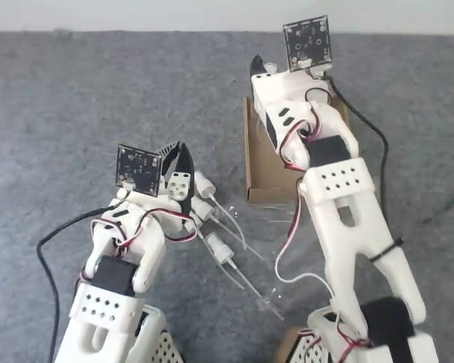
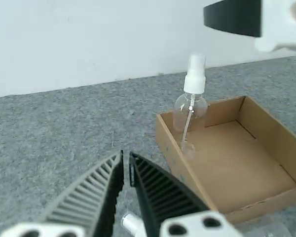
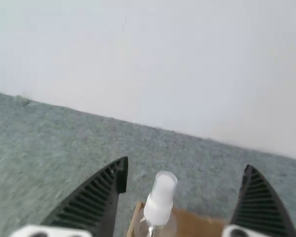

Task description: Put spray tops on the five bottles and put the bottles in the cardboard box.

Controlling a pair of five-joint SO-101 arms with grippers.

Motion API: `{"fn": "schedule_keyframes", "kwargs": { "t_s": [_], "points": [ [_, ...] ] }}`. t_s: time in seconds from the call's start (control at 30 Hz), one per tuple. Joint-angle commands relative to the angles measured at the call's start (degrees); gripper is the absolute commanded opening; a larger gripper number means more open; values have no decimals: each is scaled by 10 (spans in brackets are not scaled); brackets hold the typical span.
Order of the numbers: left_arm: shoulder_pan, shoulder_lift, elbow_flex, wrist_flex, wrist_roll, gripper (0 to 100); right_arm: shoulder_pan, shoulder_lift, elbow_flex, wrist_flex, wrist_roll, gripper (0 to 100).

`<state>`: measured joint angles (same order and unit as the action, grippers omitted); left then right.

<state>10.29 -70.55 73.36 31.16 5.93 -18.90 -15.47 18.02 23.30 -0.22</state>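
Where the right gripper (image 3: 185, 165) hangs above the box (image 1: 266, 180), we see its jaws spread wide, one on each side of the bottle (image 2: 189, 106), touching nothing. Bottle: clear, round body, white spray top (image 3: 160, 197) on, thin tube running down inside. It stands upright inside the box, in the corner nearest the wall (image 3: 163, 59). Box: brown cardboard, open top, low walls, sitting on grey carpet (image 1: 76, 98).

Left gripper (image 2: 127, 165): jaws almost pressed together, just a thin slit between them, pinching nothing. We place it well above the carpet, near the box but apart from it. Just beside it in the high view, loose tops (image 1: 219, 248) lie on the carpet between the two arms. We count at least three, white caps with long thin tubes, close together. One white cap pokes out under the left jaws in the left wrist view.

Right arm (image 1: 340, 197) lies across the box in the high view and hides most of its floor and the bottle. A black cable (image 1: 380, 151) runs along the arm's outer side. We cannot tell whether any bottles lie among the loose tops.
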Motion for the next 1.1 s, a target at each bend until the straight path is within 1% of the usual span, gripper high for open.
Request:
{"fn": "schedule_keyframes", "kwargs": {
  "t_s": [0.0, 0.23, 0.43, 0.6, 0.83, 1.07],
  "points": [
    [1, -8, -5, -12, -4, 10, 1, -77, -36, 72, -1, 300],
    [0, -7, -5, -12, -4, 10, 1, -138, -35, 177, -1, 300],
    [0, -7, -5, -12, -4, 10, 1, -182, -35, 288, -1, 300],
    [1, -7, -5, -12, -4, 10, 1, -216, -35, 408, -1, 300],
    [2, -7, -5, -12, -4, 10, 1, -279, -35, 614, -1, 300],
    [2, -7, -5, -12, -4, 10, 1, -338, -32, 722, -1, 299]
  ]
}}
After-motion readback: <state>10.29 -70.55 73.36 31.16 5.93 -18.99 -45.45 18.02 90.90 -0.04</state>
